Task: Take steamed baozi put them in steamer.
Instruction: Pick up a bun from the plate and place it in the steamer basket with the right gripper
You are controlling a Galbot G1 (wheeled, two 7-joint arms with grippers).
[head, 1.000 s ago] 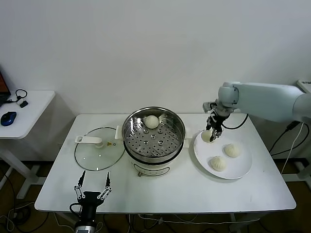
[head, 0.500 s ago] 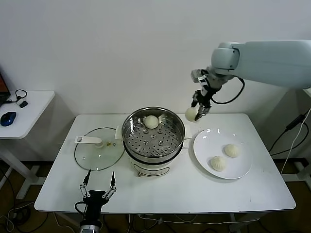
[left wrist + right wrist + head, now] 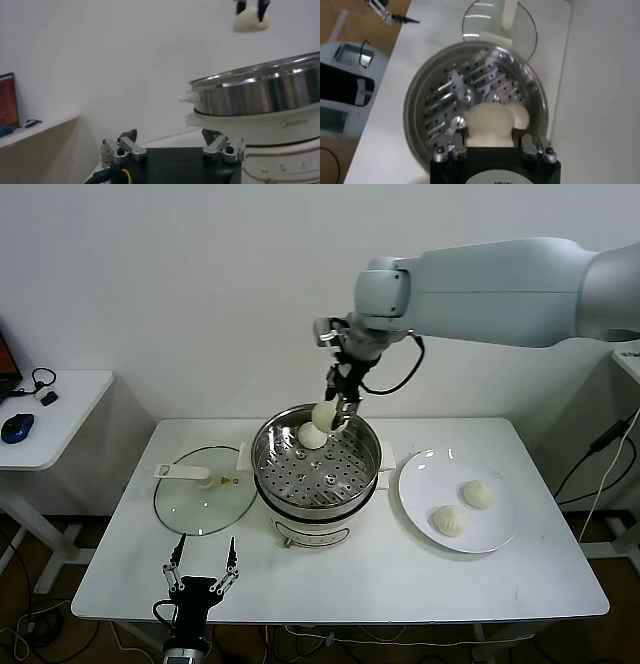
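Right gripper [image 3: 338,406] pinches a soft, light bun [image 3: 324,416] at its sides above the steamer [image 3: 316,464]; probably dents easily; left gripper [image 3: 197,567] spread, parked.

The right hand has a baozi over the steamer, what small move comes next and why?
Probably lower it toward bare tray. The right hand holds a baozi above the steamer, almost over the baozi already inside, so shifting slightly aside before letting go looks wise.
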